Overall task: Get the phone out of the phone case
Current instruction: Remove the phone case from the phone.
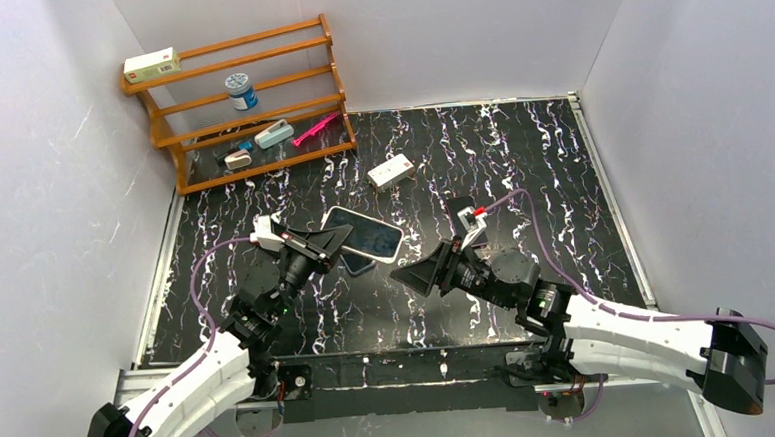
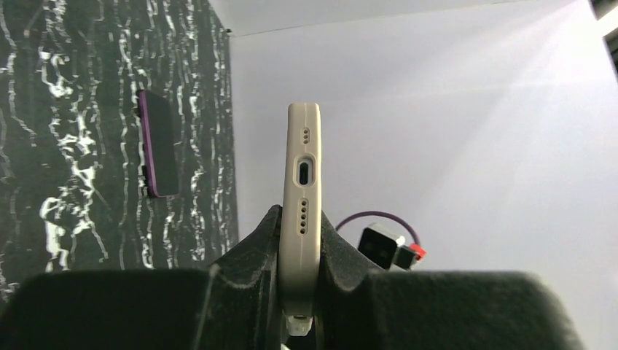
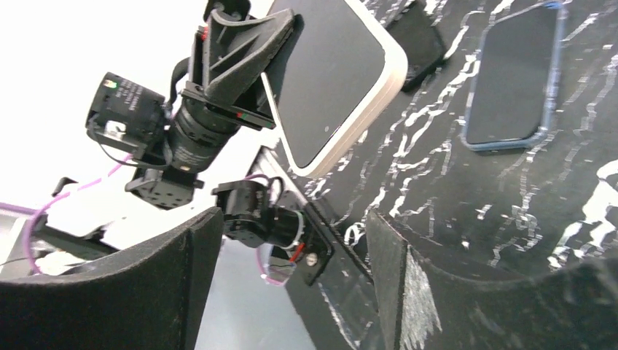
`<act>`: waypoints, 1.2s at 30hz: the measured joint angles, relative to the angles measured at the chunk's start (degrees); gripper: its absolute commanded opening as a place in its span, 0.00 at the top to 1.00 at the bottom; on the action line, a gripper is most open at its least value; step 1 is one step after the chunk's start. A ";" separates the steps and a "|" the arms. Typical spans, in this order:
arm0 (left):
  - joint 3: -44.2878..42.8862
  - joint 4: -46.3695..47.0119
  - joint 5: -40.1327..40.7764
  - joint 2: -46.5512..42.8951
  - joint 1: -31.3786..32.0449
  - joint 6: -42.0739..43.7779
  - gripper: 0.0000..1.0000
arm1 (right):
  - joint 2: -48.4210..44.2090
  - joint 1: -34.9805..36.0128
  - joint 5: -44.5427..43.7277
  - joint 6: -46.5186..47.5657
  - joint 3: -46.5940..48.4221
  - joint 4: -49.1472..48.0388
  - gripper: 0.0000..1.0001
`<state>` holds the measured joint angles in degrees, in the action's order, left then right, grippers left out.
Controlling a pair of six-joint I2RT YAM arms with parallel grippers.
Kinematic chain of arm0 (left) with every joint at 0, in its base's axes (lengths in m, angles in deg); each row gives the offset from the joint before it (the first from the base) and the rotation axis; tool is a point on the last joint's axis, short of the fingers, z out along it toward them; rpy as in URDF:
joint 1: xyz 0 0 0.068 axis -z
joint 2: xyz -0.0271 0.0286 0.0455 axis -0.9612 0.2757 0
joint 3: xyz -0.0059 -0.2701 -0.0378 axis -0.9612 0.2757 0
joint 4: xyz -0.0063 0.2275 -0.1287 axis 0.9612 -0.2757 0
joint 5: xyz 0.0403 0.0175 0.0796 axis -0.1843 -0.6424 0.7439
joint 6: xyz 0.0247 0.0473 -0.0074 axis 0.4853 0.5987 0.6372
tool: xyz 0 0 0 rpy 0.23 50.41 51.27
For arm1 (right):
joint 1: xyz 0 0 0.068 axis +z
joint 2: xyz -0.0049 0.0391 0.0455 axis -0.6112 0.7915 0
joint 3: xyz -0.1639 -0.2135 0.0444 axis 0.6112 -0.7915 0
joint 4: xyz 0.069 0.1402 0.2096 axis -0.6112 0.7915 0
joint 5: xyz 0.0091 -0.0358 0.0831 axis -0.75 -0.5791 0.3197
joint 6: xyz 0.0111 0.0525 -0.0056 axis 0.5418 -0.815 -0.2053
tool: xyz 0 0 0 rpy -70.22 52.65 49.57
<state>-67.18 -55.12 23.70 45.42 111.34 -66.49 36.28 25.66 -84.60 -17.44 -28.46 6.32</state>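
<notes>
- Phone case [image 2: 302, 146]: matte cream shell with rounded corners. It contains the phone [image 3: 328, 73], a glossy dark slab, raised above the worktop [image 1: 521, 171].
- Left pincer [image 1: 332, 238]: clamped on the cased phone's faces.
- Right pincer [image 3: 291, 219]: jaws apart, gripping nothing, nearby.
- Second phone [image 2: 160, 146]: dark, purple-edged, flat on the black, white-veined worktop.

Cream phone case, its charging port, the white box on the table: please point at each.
cream phone case [image 2: 302, 117]: left wrist view, its bottom edge
charging port [image 2: 303, 173]: left wrist view, middle of the slot
white box [image 1: 392, 170]: top external view, top face
</notes>
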 measured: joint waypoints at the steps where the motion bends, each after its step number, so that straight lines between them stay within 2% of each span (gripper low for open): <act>1: 0.00 0.31 -0.07 -0.39 0.00 -0.61 1.00 | 0.55 0.00 0.52 -0.59 -0.02 -1.18 0.25; 5: 0.00 1.44 -0.63 -1.88 0.00 -2.56 1.00 | 3.50 0.00 3.15 -2.51 -0.02 -7.15 0.34; 17: 0.04 2.60 -1.97 -4.50 0.00 -6.64 1.00 | 7.13 -0.44 4.98 -5.01 -0.02 -18.27 0.49; 23: 0.09 2.62 -2.67 -4.50 0.00 -7.28 1.00 | 9.44 -0.70 6.05 -5.46 -0.02 -21.49 0.57; 36: 0.26 3.41 -3.41 -5.01 0.00 -8.22 1.00 | 10.03 -1.07 6.16 -5.64 -0.26 -24.15 0.66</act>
<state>-66.91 -51.71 20.29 40.41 111.34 -74.71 46.31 24.59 -78.43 -23.08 -28.72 -17.83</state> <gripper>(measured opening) 0.117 0.372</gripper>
